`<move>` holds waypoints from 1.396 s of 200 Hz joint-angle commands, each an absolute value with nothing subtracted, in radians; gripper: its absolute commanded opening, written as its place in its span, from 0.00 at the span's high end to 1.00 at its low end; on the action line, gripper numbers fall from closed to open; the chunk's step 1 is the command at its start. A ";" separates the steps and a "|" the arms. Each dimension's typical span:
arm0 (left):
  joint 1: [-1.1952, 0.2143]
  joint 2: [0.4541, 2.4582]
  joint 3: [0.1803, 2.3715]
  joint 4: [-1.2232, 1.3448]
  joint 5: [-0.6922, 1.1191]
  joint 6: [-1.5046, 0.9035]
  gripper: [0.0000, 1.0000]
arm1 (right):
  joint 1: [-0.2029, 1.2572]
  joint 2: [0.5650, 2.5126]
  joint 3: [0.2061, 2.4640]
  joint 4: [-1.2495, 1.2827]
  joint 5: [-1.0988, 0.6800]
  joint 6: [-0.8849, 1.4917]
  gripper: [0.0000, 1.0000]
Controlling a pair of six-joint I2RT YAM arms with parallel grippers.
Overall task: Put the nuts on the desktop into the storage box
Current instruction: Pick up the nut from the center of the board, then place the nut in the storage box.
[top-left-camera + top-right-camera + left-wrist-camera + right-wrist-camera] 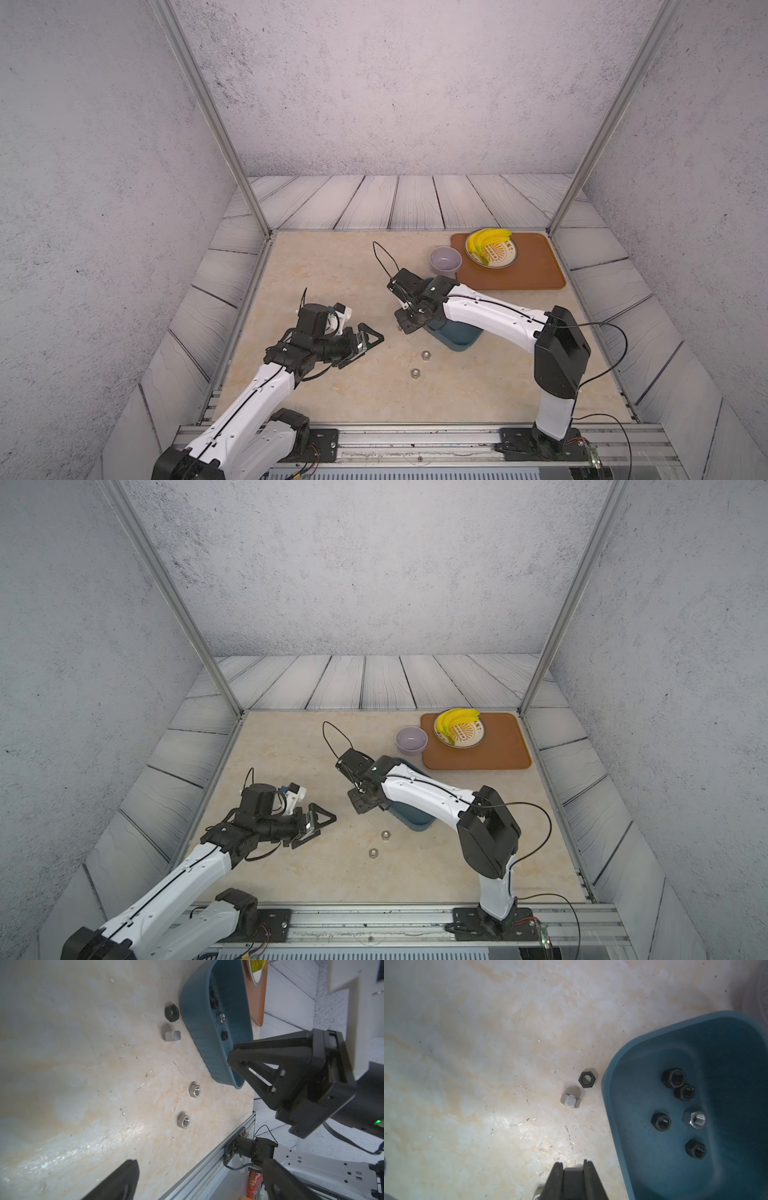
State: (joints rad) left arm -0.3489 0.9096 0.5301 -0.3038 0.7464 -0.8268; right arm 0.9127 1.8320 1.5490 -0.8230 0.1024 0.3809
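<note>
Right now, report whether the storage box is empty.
Not empty. The right wrist view shows the storage box with five nuts lying on its floor: four black nuts and one silvery nut.

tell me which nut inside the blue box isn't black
The silvery nut near the middle of the box. It is the only light, shiny one in there; the other four nuts are all black.

In both top views an orange-brown tray (536,276) lies at the far right corner. It carries a round patterned plate (500,254), with a bunch of yellow bananas (486,240) resting on the plate's far side. A small lilac bowl (445,258) stands upright just beside the tray's left edge. Grey wood-look planks (415,203) form the surround, backed by speckled grey walls (395,83) and two slanting aluminium posts (212,116).
</note>
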 commanded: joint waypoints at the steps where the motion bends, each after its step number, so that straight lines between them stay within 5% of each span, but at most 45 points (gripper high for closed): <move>1: -0.342 0.901 0.585 -0.281 0.776 -0.797 0.00 | 0.880 1.767 1.569 -0.865 0.021 0.398 0.85; 86: -0.478 1.010 0.815 -0.380 0.657 -0.652 0.05 | 0.613 1.574 1.362 -0.739 -0.332 0.512 0.85; 279: -0.800 1.441 0.979 -0.209 0.316 -0.034 0.02 | 0.475 1.552 0.935 -0.258 -0.176 0.963 0.94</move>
State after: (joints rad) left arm -0.7879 1.4002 0.9531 -0.1917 0.3614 -0.1421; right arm 0.4774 1.5238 0.9539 -0.3527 -0.2081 0.8734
